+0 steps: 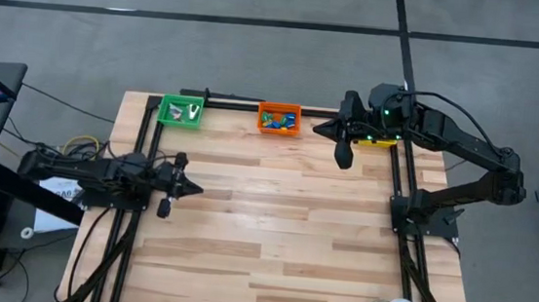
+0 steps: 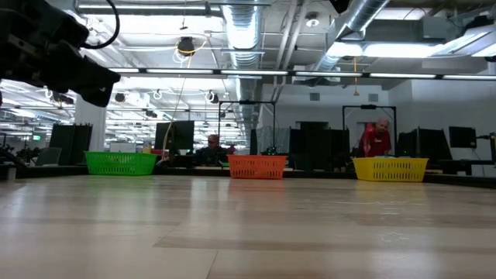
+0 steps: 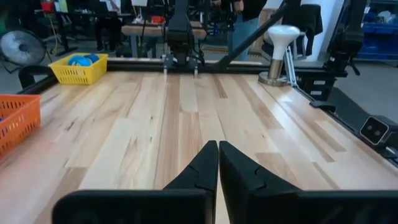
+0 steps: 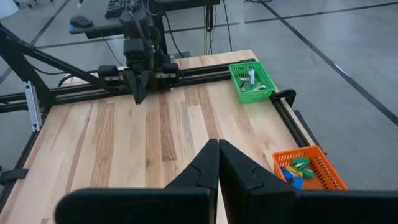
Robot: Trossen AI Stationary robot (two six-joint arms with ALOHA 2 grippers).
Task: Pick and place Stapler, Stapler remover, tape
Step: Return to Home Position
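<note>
The middle bin [image 2: 256, 168] stands at the far edge of the table [image 1: 272, 230], with staplers [image 1: 276, 122] in it. Left of it, a second bin [image 2: 120, 163] holds staple removers [image 1: 190, 113]. Right of it, a third bin [image 2: 390, 170] holds tape rolls [image 3: 79, 60].

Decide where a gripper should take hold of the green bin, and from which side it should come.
Probably best: take the green bin by the rim of its long wall facing the middle of the table, coming straight down to straddle that wall. It stands upright and open-topped with thin walls, and a rail runs close behind its far wall.
</note>
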